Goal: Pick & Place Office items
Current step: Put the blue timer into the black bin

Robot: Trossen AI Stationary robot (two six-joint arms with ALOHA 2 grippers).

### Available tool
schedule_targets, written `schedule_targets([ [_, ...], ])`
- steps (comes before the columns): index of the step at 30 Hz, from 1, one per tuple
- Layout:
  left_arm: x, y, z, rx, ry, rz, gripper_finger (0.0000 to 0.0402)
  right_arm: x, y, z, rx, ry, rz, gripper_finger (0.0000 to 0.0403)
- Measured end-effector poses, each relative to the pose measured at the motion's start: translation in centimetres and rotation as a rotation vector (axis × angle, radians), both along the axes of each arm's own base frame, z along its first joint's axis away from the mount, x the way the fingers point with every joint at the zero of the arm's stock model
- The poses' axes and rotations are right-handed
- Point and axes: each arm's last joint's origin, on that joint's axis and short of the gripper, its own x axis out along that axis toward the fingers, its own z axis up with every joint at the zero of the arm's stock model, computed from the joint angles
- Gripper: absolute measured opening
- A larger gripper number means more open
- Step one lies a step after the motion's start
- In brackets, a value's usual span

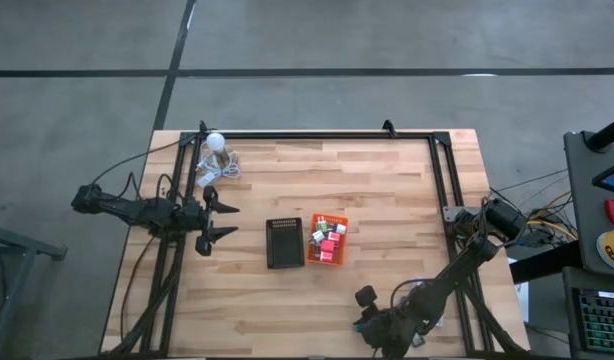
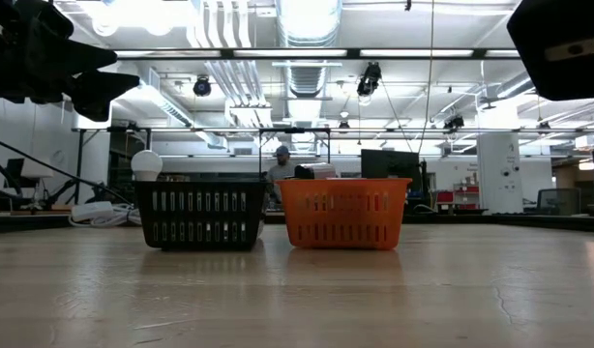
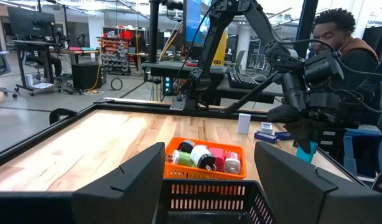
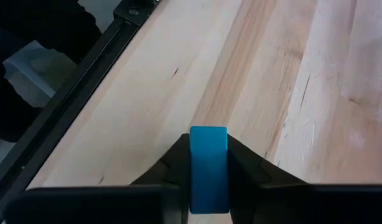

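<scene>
Now, reading left to right, my left pincer (image 1: 230, 220) hovers spread apart and empty at the table's (image 1: 387, 190) left side, facing the trays, with the white ball (image 1: 215, 141) and its coiled cable behind it. Next comes the black tray (image 1: 285, 243), and just beside it the orange tray (image 1: 326, 240), which already carries a small heap of office items (image 1: 327, 241), red, pink and green among them. Farthest right, near the table's front edge, my right pincer (image 4: 209, 180) is clenched on a blue block (image 4: 208, 167). I judge the job well along: that block needs carrying to a tray. Through the left wrist camera I see a few more pieces (image 3: 264, 129) on the far side.
</scene>
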Motion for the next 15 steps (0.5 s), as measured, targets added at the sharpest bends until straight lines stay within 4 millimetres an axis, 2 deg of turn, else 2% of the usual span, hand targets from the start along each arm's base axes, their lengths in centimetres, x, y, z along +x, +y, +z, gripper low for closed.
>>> schedule_targets([
  [8,0.0,0.0,0.0,0.000,0.000,0.000,0.0253,0.1,0.0,0.0,-0.029,-0.008,0.034,0.0052],
  [12,0.0,0.0,0.0,0.000,0.000,0.000,0.0253,0.1,-0.1,0.1,-0.031,-0.015,0.022,0.0065],
  [15,0.0,0.0,0.0,0.000,0.000,0.000,0.0253,0.7,0.2,1.2,-0.017,-0.072,-0.046,0.0066],
])
